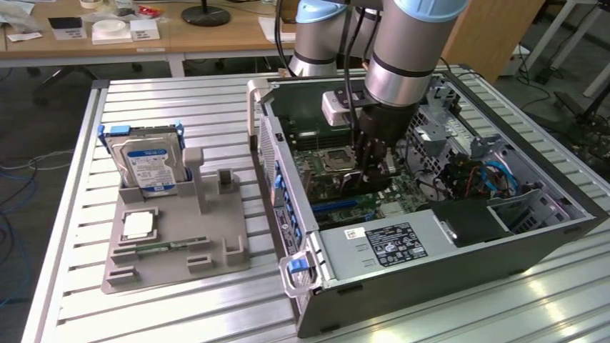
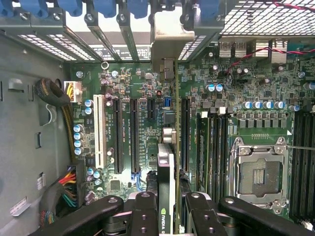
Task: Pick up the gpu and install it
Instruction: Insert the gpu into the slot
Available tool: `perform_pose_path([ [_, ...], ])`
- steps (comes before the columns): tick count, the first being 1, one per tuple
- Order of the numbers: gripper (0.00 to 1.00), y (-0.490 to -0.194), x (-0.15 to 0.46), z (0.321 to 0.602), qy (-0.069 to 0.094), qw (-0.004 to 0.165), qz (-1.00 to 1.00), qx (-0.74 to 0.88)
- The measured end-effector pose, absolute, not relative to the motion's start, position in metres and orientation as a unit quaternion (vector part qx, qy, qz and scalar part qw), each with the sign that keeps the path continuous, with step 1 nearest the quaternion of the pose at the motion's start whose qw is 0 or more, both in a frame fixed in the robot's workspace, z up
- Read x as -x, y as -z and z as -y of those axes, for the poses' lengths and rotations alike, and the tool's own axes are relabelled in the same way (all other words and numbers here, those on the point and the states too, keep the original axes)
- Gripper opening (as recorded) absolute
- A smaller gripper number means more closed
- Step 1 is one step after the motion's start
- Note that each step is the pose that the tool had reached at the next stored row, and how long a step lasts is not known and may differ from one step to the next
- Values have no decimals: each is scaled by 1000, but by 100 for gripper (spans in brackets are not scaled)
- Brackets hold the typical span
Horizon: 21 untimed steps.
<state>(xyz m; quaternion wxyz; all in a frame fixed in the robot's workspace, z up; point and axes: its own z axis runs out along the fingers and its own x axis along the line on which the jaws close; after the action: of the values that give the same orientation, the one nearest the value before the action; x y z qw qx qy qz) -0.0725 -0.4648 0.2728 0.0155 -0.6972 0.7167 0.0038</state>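
Gripper is down inside the open computer case, over the motherboard. Fingers are partly closed on the graphics card, one on each flat face, clamping it edge-on near its upper edge. The card hangs vertically between them, its silver end bracket pointing toward the case's rear slot openings, where the blue slot clips sit. Its lower edge is close above the motherboard, in line with the long expansion slots; whether it has entered a slot cannot be told.

Handling judgement: the card looks light and stiff, a thin board with a cooler on one face. Likely fragile at the contact edge and small surface parts, so a hold across the flat faces, as here, seems safest.

On the table beside the case, a grey parts holder carries a hard drive, standing upright.
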Motion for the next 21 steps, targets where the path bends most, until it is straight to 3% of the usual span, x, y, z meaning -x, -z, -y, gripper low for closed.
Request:
perform_pose_path([
  [21, 26, -266, 76, 465, -4, 15, -717, 697],
])
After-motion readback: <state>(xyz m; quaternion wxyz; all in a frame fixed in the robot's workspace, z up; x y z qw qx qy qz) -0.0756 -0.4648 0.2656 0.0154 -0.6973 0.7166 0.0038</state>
